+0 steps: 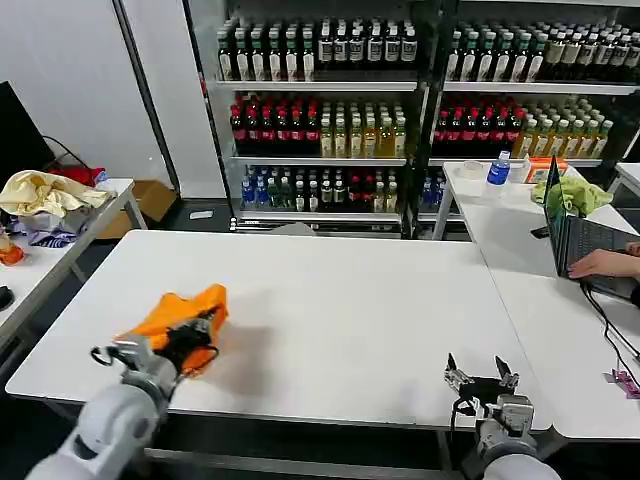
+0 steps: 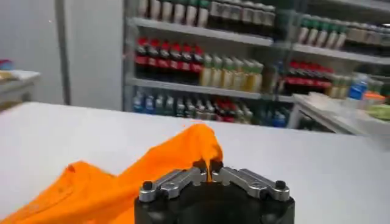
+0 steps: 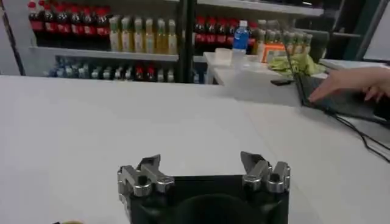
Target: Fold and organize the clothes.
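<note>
The bright orange soft-fabric T-shirt (image 1: 178, 318) hangs from the left tool above the wide white desk (image 1: 330, 310), near the desk's front left corner. One ridge of the cloth is drawn up into a peak, and in the left wrist view the orange T-shirt (image 2: 152, 176) rises to that point right where it meets the metal fingers.

The left tool (image 1: 185, 338) sits at the near side of the T-shirt, its fingers pinched together on a fold of the orange fabric; in the wrist view the left tool (image 2: 208, 166) has its two tips closed tight with the cloth caught between them.

The right tool (image 1: 481, 373) is well apart from the T-shirt, over the desk's front edge toward its right end, holding nothing. Its fingers are spread wide, and the right wrist view shows the right tool (image 3: 203, 163) with a broad gap above bare desk surface (image 3: 79, 122).

Beyond the desk's far edge stand tall shelves of bottled drinks (image 1: 320, 120). On a smaller side table to the left of the desk rests a pale yellow cloth heap (image 1: 45, 190).
</note>
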Controlling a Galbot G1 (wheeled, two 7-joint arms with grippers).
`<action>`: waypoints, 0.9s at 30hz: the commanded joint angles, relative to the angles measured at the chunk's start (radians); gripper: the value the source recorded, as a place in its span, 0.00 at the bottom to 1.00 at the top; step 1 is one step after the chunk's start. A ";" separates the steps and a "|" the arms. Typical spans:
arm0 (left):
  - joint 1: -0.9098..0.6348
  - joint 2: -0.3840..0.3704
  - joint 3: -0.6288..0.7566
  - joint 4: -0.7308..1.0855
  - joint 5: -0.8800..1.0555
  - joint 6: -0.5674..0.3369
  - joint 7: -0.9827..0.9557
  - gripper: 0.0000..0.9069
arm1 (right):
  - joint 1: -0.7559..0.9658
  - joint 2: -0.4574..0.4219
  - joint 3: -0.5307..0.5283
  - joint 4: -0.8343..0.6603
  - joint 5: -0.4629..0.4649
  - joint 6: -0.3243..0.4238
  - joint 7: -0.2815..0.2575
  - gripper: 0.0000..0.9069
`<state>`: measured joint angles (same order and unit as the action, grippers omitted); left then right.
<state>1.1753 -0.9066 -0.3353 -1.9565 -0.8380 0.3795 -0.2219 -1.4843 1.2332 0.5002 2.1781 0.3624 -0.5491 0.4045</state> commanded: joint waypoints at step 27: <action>-0.398 -0.477 0.409 0.361 0.183 0.030 -0.198 1.00 | -0.009 0.021 0.000 0.022 -0.021 -0.002 -0.003 1.00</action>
<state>0.9230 -1.2992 0.0143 -1.7224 -0.6768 0.4085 -0.4175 -1.4961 1.2540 0.5008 2.1961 0.3420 -0.5505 0.4054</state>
